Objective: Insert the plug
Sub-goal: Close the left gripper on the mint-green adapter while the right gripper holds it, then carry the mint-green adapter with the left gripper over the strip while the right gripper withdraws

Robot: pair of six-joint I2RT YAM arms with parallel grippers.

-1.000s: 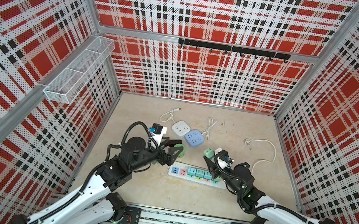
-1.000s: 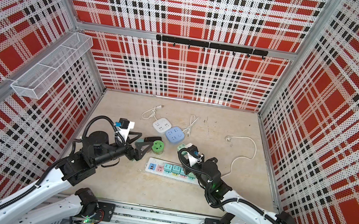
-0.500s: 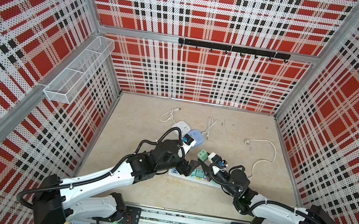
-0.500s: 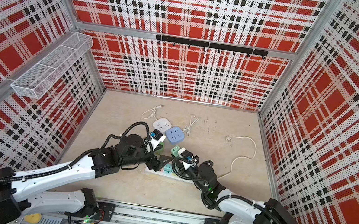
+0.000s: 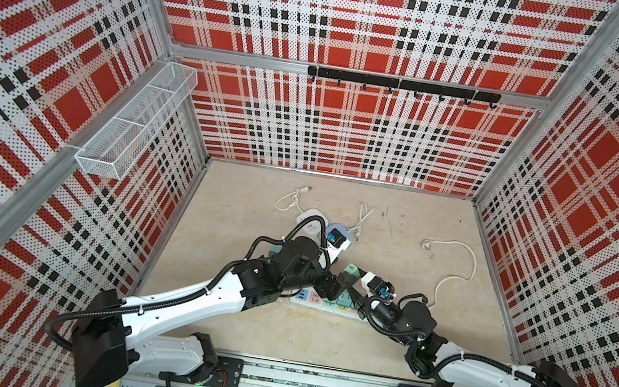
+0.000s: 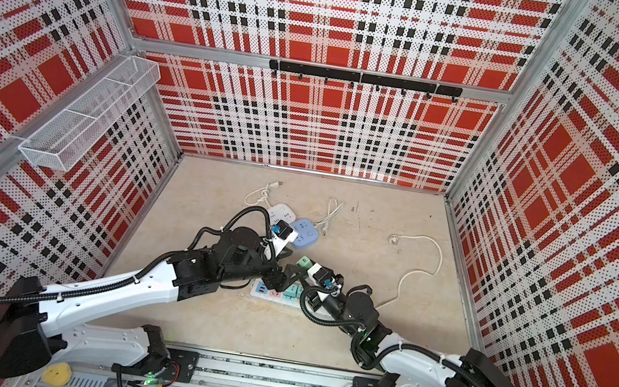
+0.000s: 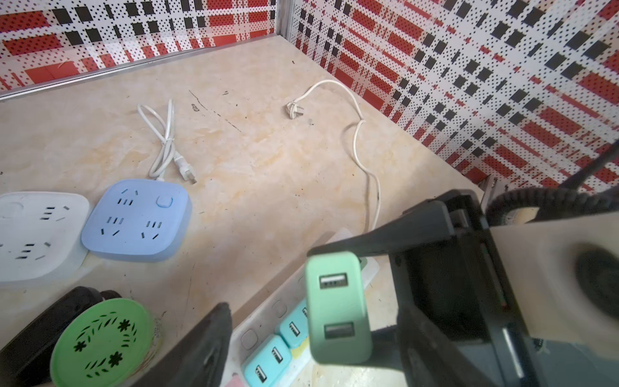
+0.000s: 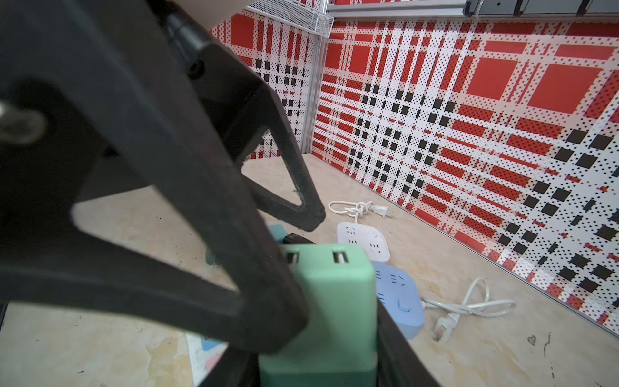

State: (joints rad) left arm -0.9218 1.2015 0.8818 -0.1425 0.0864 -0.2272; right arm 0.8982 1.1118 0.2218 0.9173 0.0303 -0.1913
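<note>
My right gripper [image 8: 318, 348] is shut on a mint-green USB charger plug [image 8: 335, 295], which it holds well above the white power strip [image 7: 254, 331]. Both top views show this plug [image 5: 351, 270] [image 6: 303, 262] at the middle of the floor, over the strip [image 5: 316, 309] [image 6: 262, 294]. Four chargers [image 7: 268, 362] sit in the strip. My left gripper [image 7: 311, 338] is open and straddles the green plug [image 7: 338, 308], with a gap on one side. One of its black fingers [image 8: 201, 234] crosses in front of the plug in the right wrist view. The plug's prongs are hidden.
A blue socket hub [image 7: 137, 221] and a white one [image 7: 33, 234] lie behind the strip. A green round disc [image 7: 104, 341] is beside my left finger. The strip's white cord [image 7: 355, 144] and a coiled cable [image 7: 164, 144] lie on the floor. A wire basket [image 5: 133, 124] hangs on the left wall.
My left arm has swung from the left to the middle, its gripper now round the green plug with the jaws narrowing. The right gripper has carried the plug slightly left, over the strip.
</note>
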